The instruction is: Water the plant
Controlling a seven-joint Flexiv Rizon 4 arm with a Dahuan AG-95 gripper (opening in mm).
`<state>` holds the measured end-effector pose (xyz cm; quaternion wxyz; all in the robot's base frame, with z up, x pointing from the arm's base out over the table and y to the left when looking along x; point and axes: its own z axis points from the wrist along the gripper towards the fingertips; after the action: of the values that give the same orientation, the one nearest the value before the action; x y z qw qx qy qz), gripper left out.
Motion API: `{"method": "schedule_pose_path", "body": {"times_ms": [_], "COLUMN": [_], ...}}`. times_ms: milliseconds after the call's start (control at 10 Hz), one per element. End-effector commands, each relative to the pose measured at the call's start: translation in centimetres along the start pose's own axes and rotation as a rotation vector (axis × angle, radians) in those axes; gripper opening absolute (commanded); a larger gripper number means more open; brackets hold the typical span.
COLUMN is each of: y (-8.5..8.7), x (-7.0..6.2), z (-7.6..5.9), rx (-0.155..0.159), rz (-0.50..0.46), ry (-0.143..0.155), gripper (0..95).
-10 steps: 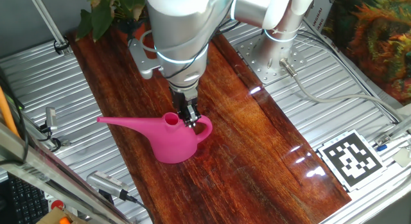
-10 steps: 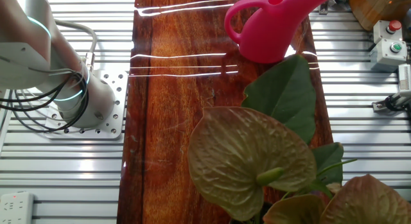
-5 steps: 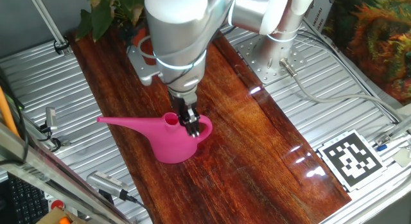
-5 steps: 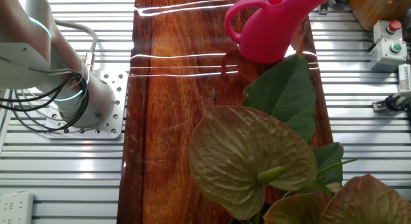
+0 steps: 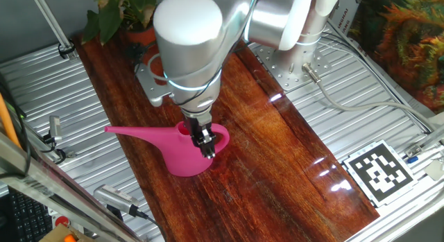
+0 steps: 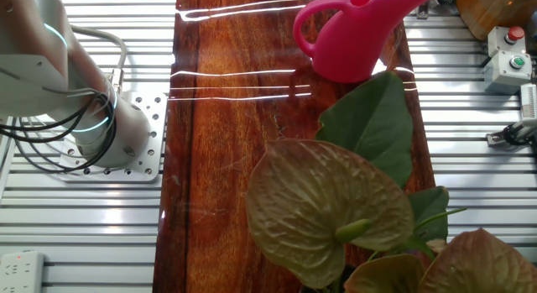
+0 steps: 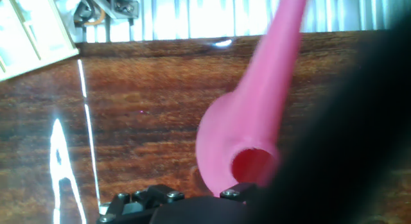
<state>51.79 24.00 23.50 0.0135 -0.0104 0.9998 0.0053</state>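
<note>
So this looks like the grab stage, before any pouring. The pink watering can (image 5: 186,149) sits upright on the wooden table (image 5: 277,152), lower-middle of one fixed view, spout pointing toward the left edge of the frame. The claw (image 5: 205,139) is down right at the can's top, between the filler hole and the handle loop on the can's right side. Honestly I can't tell if the fingers are clamped on the handle or just around it; they're tiny in that shot, and the hand view is half blocked by a dark blur, so it's no help.

The plant (image 5: 119,12) is up in the top left corner of that same view, at the far end of the table, well apart from the can. In the other fixed view its big leaves fill the bottom right, with the can at the top edge.

My guess for the next move: get a firm hold on the handle, lift straight up without sloshing, carry the can along the table to the plant, then tip the spout down over it.
</note>
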Motion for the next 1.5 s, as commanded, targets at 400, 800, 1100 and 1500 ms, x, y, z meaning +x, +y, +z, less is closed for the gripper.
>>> {"method": "schedule_pose_path", "body": {"times_ms": [400,800,1100,1500], "y": [-0.2,-0.4,-0.5,-0.5], "x": [-0.1,-0.2,-0.3,-0.3], "z": [0.7,1.6,2.1,2.2], "rx": [0.001,0.021,0.027,0.026], "rz": [-0.012,-0.02,-0.021,-0.003], "ry": [-0.003,-0.029,-0.04,-0.042], "gripper": [76.0,76.0,57.0,19.0]}}
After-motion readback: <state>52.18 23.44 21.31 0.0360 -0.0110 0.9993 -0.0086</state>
